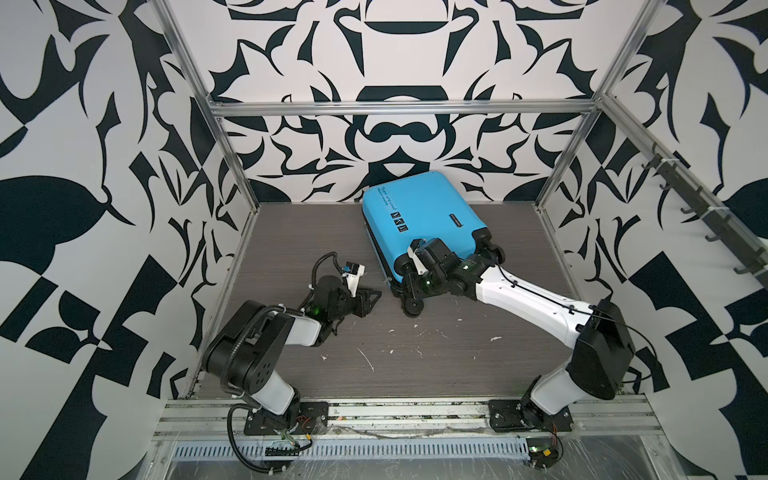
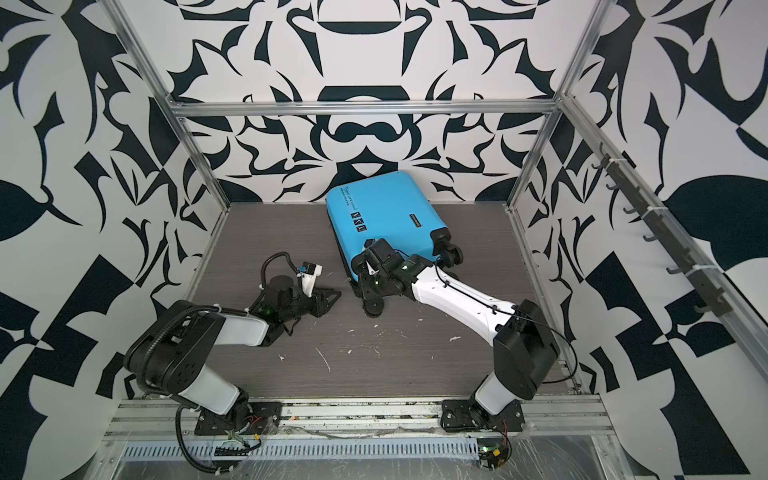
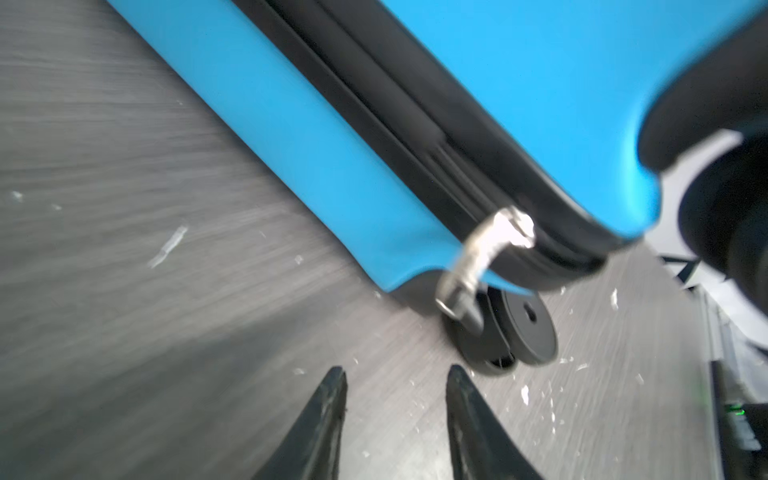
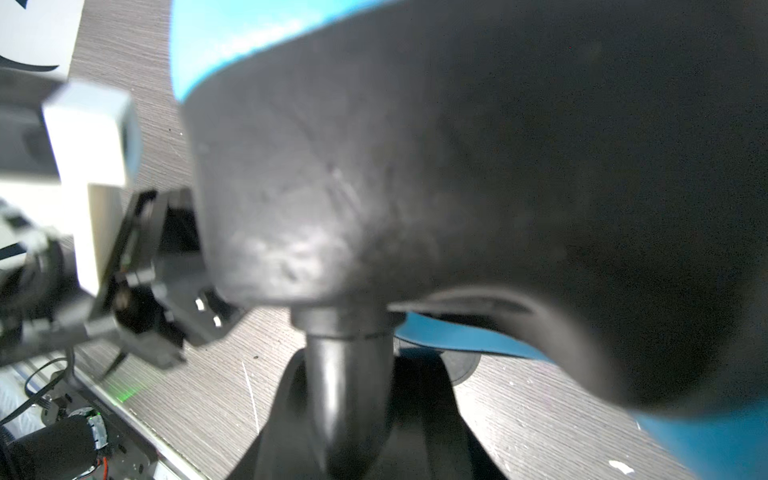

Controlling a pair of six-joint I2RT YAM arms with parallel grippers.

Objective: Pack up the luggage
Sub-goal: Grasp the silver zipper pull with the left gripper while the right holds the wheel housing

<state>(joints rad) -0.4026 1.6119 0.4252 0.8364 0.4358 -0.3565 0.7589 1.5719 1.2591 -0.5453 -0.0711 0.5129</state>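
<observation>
Top views both showed one luggage (image 1: 419, 212) lying flat and zipped shut at the table's (image 1: 316, 232) rear, by the back wall. Its shell looked stiff and slick, probably light. The single zipper pull (image 3: 478, 257) or a wheel (image 3: 528, 328) post seemed better places to take hold. Two grippers showed. The left gripper (image 3: 395, 374) stood apart and empty near the pull. The right gripper (image 4: 349, 399) straddled a wheel post; whether it was clamped I couldn't tell.

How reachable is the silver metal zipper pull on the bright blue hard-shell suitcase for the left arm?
Probably yes: the open left tool faces the zipper pull at the suitcase's near corner, with only bare tabletop between them.
</observation>
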